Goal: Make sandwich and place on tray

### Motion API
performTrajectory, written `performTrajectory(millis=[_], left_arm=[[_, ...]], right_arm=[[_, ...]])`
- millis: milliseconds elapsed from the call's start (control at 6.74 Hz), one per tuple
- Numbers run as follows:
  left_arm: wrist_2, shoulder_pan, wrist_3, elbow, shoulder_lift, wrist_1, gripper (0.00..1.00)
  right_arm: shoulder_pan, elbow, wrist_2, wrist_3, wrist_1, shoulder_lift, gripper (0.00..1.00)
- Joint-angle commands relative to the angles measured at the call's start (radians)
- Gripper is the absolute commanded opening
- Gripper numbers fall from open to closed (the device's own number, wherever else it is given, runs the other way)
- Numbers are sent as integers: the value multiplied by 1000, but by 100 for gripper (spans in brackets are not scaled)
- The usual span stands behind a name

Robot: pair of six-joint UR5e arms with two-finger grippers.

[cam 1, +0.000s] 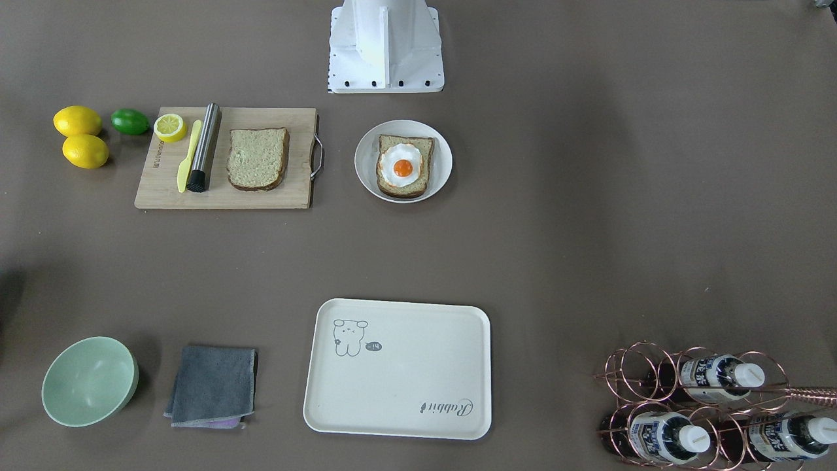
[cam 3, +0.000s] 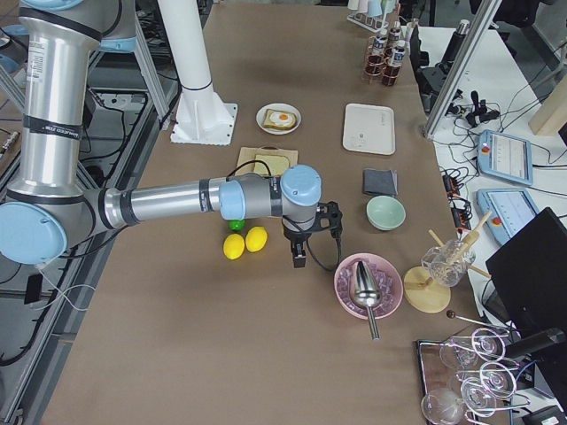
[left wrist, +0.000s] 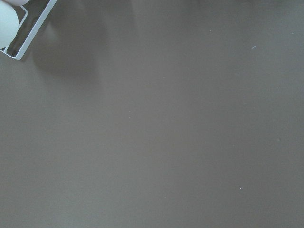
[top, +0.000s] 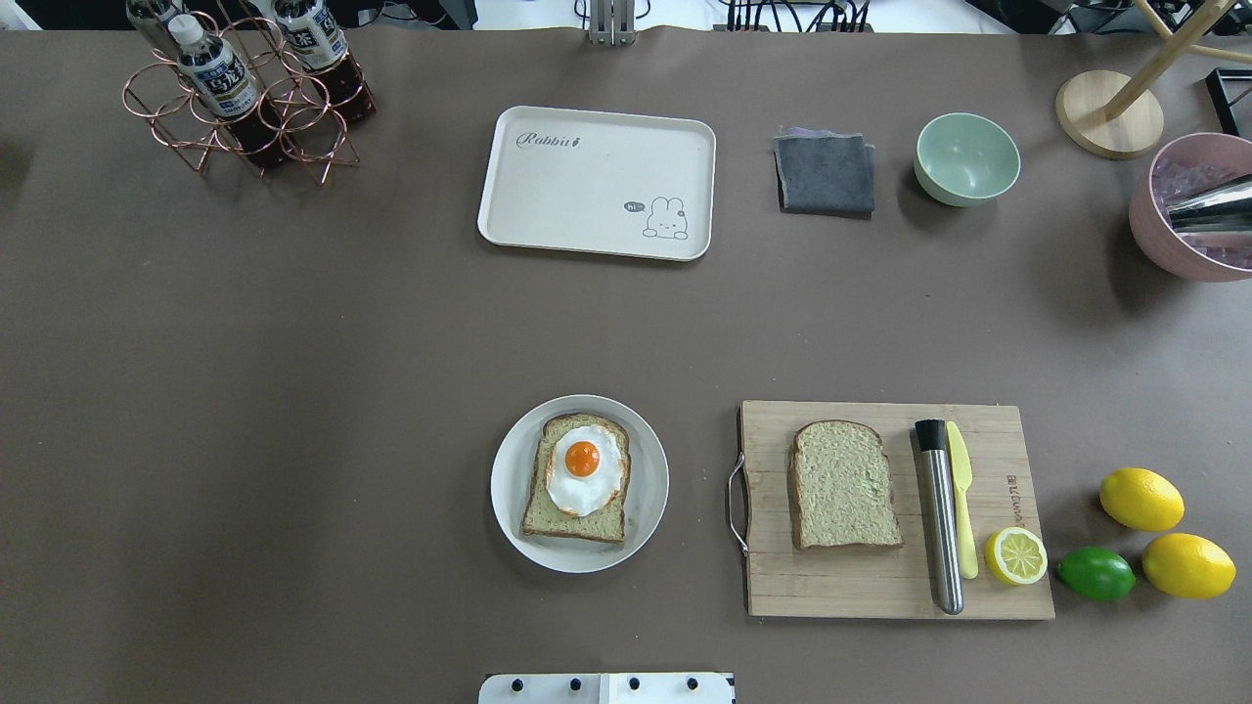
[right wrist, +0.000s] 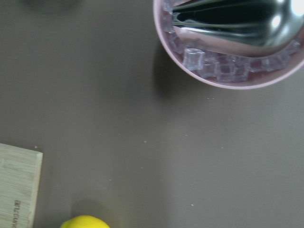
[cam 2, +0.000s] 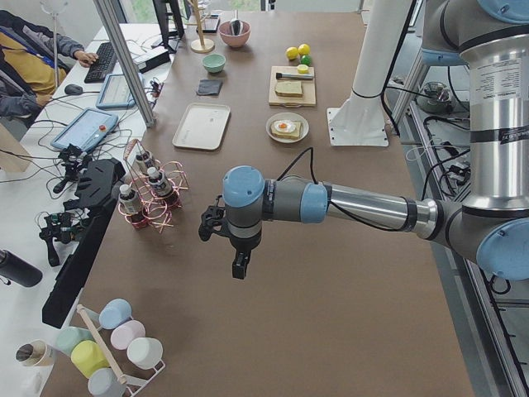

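Observation:
One bread slice (top: pixel 572 525) lies on a round white plate (top: pixel 509 489) with the fried egg (top: pixel 582 471) on top. The second bread slice (top: pixel 845 486) lies on the wooden cutting board (top: pixel 880 587). The cream tray (top: pixel 587 186) is bare at the table's far side. Both grippers show only in the side views. My left gripper (cam 2: pixel 238 269) hangs over bare table near the bottle rack (cam 2: pixel 149 194). My right gripper (cam 3: pixel 300 258) hangs between the lemons (cam 3: pixel 245 242) and the pink bowl (cam 3: pixel 368 288). I cannot tell whether either is open or shut.
A steel muddler (top: pixel 941 518), a yellow knife (top: pixel 963 508) and a half lemon (top: pixel 1015 555) share the board. Two lemons (top: pixel 1140 499) and a lime (top: pixel 1095 573) lie to its right. A grey cloth (top: pixel 826 174) and a green bowl (top: pixel 966 158) sit beside the tray.

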Motion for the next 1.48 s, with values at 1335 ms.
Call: performTrajectory(millis=[1335], left_arm=[[-2,23,-11,15,-42,-1,97]], right_arm=[[-827,91,-404,1265,540,164,94]])
